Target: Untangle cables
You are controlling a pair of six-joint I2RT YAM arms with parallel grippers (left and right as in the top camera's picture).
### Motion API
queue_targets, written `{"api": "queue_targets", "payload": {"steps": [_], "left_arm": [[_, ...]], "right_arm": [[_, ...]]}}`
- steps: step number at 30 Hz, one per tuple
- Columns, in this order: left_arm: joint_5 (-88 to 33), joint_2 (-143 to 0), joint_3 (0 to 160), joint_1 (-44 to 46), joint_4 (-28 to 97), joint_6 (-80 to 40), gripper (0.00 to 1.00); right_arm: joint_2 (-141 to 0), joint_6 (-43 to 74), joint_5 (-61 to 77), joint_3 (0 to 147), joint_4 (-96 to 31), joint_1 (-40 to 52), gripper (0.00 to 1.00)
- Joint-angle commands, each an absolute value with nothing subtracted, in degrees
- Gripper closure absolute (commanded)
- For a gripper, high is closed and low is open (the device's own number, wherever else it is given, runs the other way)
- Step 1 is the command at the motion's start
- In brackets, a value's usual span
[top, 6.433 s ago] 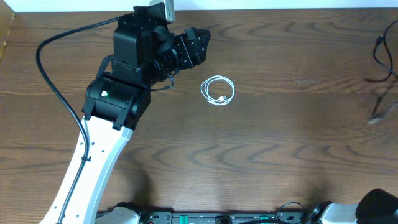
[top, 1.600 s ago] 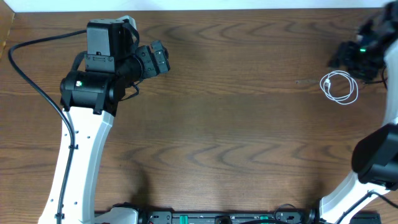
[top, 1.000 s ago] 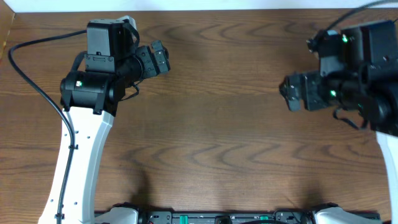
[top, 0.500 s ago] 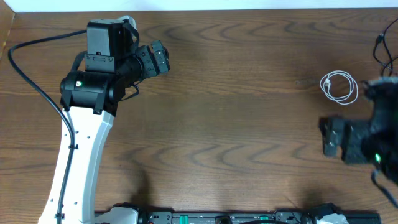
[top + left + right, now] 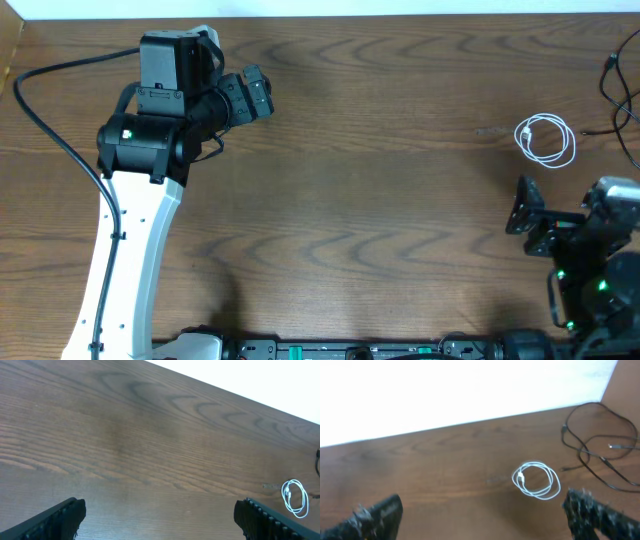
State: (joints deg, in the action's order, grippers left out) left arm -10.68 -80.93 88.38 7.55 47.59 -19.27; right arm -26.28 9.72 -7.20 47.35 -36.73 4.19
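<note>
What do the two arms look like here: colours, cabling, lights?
The left arm has a white lower link, boxy black upper housings with a green light, and a thick black cable looping beside it. The right arm shows black parts with green lights and a silver-grey piece by the gripper. Both sets of fingertips are black.

Coiled cable (image 5: pixel 545 140) on worktop (image 5: pixel 380 180) at far right, loose cable (image 5: pixel 622 90) just beside it at the edge, right pincer (image 5: pixel 522 215) nearer the front, left pincer (image 5: pixel 262 96) well apart at far left.
</note>
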Motion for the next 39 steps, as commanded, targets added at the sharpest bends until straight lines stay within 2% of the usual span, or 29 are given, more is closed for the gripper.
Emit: {"api": "queue_targets", "payload": {"steps": [1,10,15,23,29,39], "left_arm": [[-11.03,-81.34,88.99,7.35,47.55,-19.11,0.0],[-11.03,-81.34,88.99,7.35,47.55,-19.11,0.0],[-11.03,-81.34,88.99,7.35,47.55,-19.11,0.0],[-11.03,-81.34,88.99,7.35,47.55,-19.11,0.0],[-11.03,-81.34,88.99,7.35,47.55,-19.11,0.0],[-11.03,-81.34,88.99,7.35,47.55,-19.11,0.0]], "right_arm": [[-18.79,3.29,1.43,35.35,-25.71,1.45,0.01],[-7.86,2.28,6.48,12.25,-2.5,0.99,0.01],[-5.06,2.31,7.51,5.34,3.7,1.08,0.01],[-1.06,2.55,7.49,0.23,3.27,1.08,0.01],[-0.3,3.36,7.68,0.32,-3.79,1.54,0.01],[-0.34,3.33,8.29,0.32,-3.64,2.72,0.01]]}}
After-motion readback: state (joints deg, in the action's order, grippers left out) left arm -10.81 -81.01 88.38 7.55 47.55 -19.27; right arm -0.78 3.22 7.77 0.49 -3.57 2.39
